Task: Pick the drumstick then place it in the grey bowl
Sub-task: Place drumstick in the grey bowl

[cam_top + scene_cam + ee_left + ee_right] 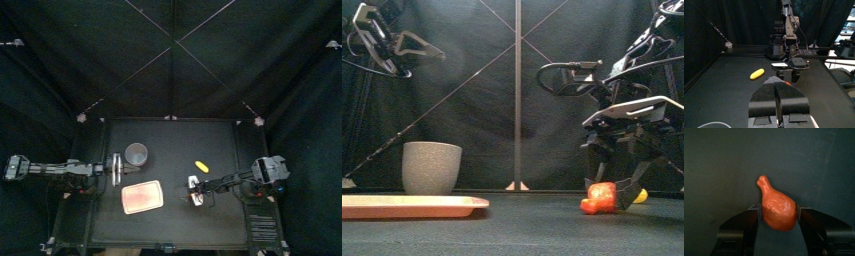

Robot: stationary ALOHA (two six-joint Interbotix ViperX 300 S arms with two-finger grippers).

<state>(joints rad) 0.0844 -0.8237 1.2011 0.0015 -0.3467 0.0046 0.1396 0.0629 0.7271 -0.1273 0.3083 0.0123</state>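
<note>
The red-orange drumstick [776,206] sits between the jaws of my right gripper [778,211], which press on both of its sides, thin end pointing away. In the front view the drumstick [600,197] is low over the table at the right, held by the right gripper [613,193]. The grey bowl [136,154] stands upright at the table's left middle, also seen as the tall speckled cup [432,167]. My left gripper [777,83] is shut and empty, resting beside the bowl at the left gripper [118,168].
A pink tray [142,197] lies flat in front of the bowl, left of the right gripper. A small yellow toy [202,165] lies just behind the drumstick, also visible as the yellow toy [757,74].
</note>
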